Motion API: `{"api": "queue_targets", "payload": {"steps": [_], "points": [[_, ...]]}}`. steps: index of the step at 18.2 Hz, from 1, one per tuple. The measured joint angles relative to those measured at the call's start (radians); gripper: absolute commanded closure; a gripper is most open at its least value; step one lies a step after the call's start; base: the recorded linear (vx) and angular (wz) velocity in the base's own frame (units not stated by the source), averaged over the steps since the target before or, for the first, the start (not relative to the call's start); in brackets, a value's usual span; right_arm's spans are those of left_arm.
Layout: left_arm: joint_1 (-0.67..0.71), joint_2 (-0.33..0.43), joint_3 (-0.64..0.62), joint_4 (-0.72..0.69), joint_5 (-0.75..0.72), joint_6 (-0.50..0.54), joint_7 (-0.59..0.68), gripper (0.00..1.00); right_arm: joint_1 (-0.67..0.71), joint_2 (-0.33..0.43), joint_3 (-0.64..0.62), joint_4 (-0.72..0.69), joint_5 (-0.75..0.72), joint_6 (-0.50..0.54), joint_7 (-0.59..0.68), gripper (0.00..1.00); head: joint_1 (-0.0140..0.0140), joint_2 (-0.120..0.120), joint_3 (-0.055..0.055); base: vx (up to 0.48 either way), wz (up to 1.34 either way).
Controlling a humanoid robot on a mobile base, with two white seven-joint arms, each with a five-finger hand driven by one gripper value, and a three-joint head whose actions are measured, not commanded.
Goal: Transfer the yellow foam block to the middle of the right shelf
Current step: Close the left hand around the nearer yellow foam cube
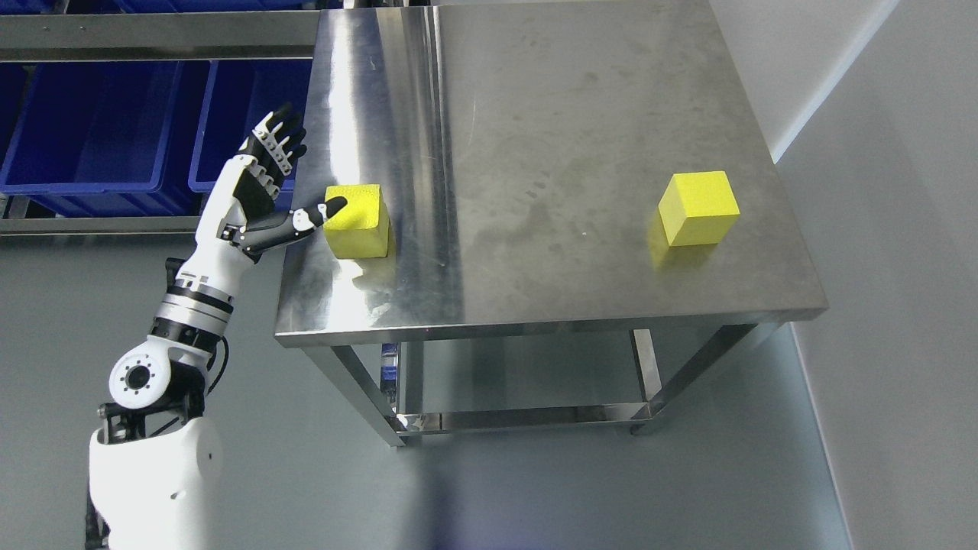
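A yellow foam block [357, 221] sits near the left edge of the steel table [565, 153]. A second yellow foam block [698, 208] sits near the table's right edge. My left hand [294, 179] is just left of the first block, at the table's left edge. Its fingers [276, 137] are spread and point up and away. Its thumb [325, 214] reaches right and its tip overlaps the block's left top corner. The hand holds nothing. My right arm does not show.
Blue bins [99, 130] stand on a steel shelf rack [153, 34] at the left, behind my left hand. A white wall [879, 191] runs close along the table's right side. The table has a lower rail frame [527, 416] above grey floor.
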Motion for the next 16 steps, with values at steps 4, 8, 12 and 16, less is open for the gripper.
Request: {"api": "queue_targets", "payload": {"steps": [4,8,12,16], "points": [[-0.024,0.0,-0.048,0.004,-0.13,0.031,-0.081,0.03,0.0,0.0,0.0,0.0,0.0,0.0,0.0,0.0,0.0,0.0,0.0,0.0,0.0],[-0.031,0.0,-0.092,0.008,-0.234,0.062,-0.147,0.22,0.0,0.0,0.0,0.0,0.0,0.0,0.0,0.0,0.0,0.0,0.0,0.0,0.0],[-0.027,0.0,-0.124,0.009,-0.326,0.062,-0.152,0.4,0.0,0.0,0.0,0.0,0.0,0.0,0.0,0.0,0.0,0.0,0.0,0.0,0.01],[-0.023,0.0,-0.144,0.01,-0.367,0.053,-0.152,0.79,0.0,0.0,0.0,0.0,0.0,0.0,0.0,0.0,0.0,0.0,0.0,0.003,0.04]]}}
